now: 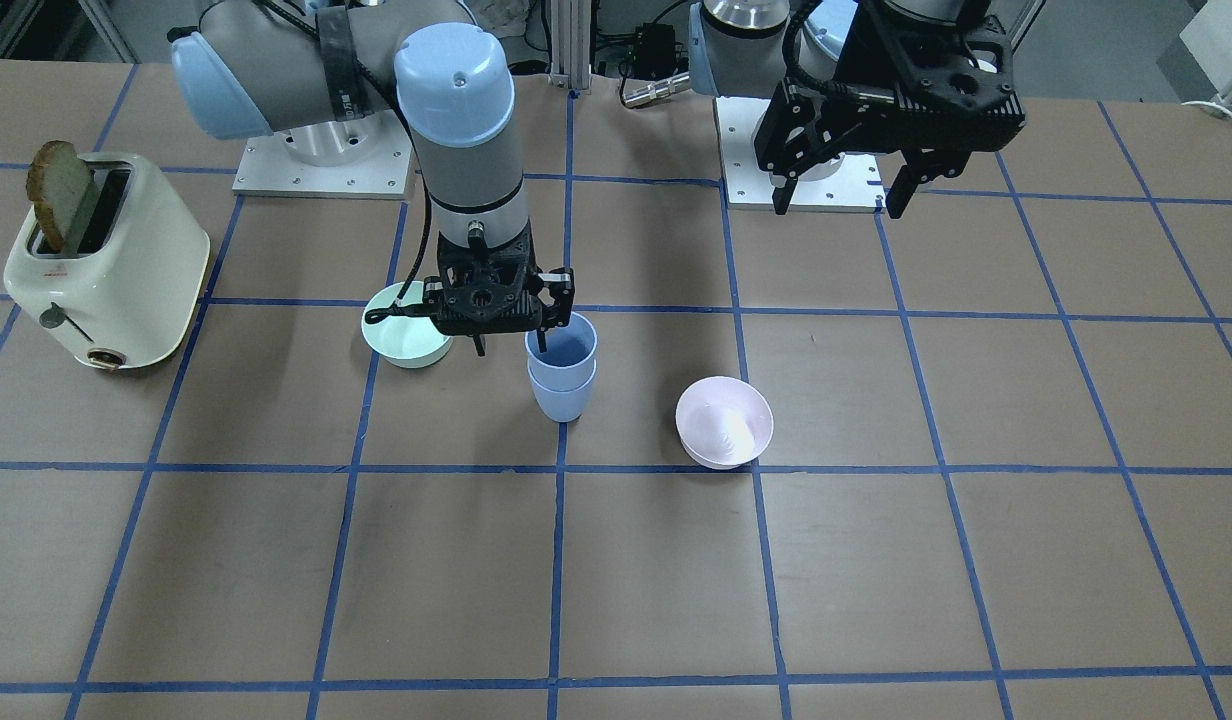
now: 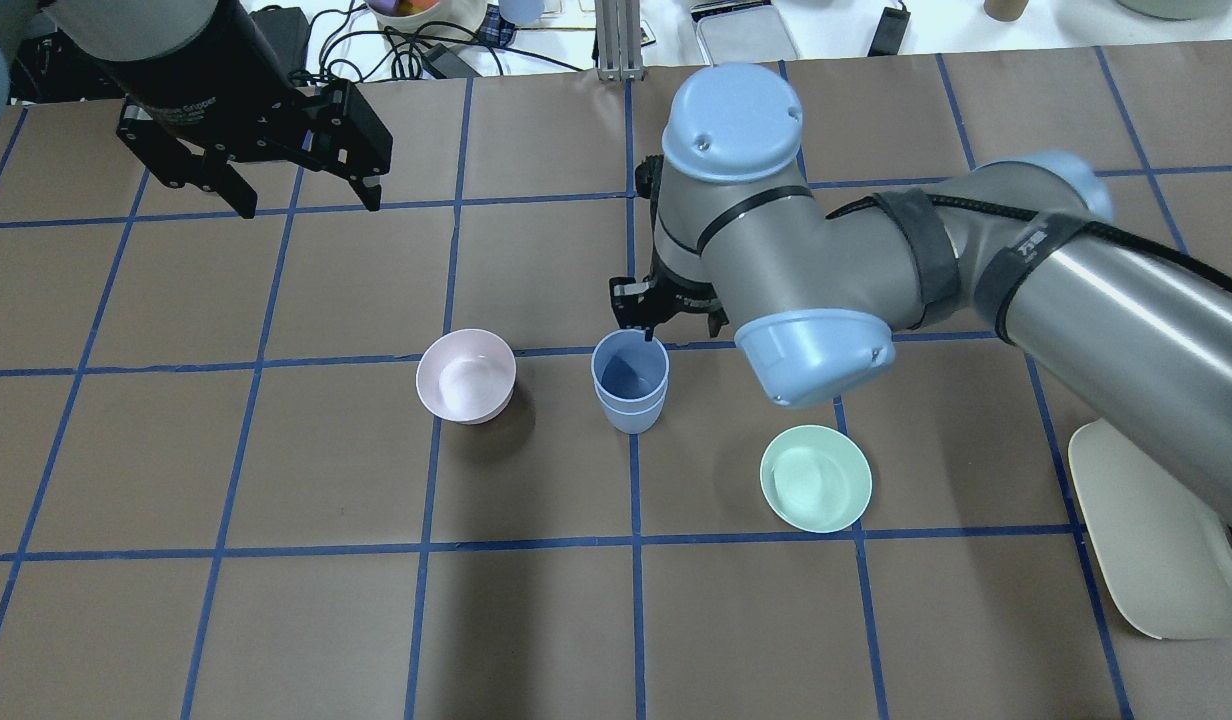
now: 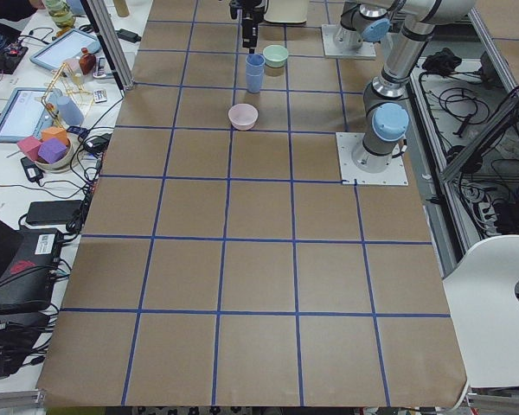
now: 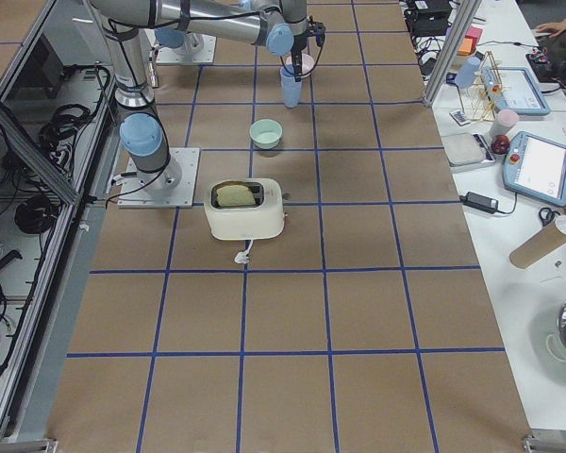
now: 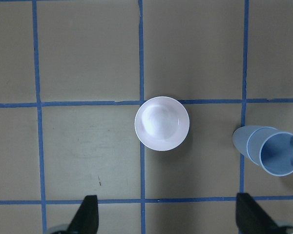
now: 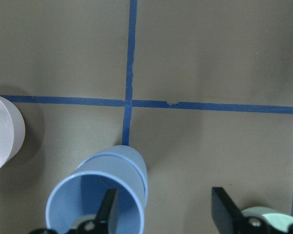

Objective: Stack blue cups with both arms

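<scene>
The two blue cups (image 1: 561, 372) stand nested, one inside the other, upright near the table's middle; they also show in the overhead view (image 2: 630, 385) and the right wrist view (image 6: 102, 195). My right gripper (image 1: 511, 342) is low over them and open. One finger (image 6: 107, 212) is above the upper cup and the other (image 6: 224, 214) is outside its wall, with a gap to the wall. My left gripper (image 2: 301, 200) is open and empty, raised well above the table and off to the side; its fingertips (image 5: 88, 214) frame the left wrist view.
A pale pink-white bowl (image 2: 466, 375) stands on one side of the cups and a mint-green bowl (image 2: 816, 478) on the other, close to the right gripper. A cream toaster (image 1: 106, 270) with a slice of bread stands at the table's right-arm end.
</scene>
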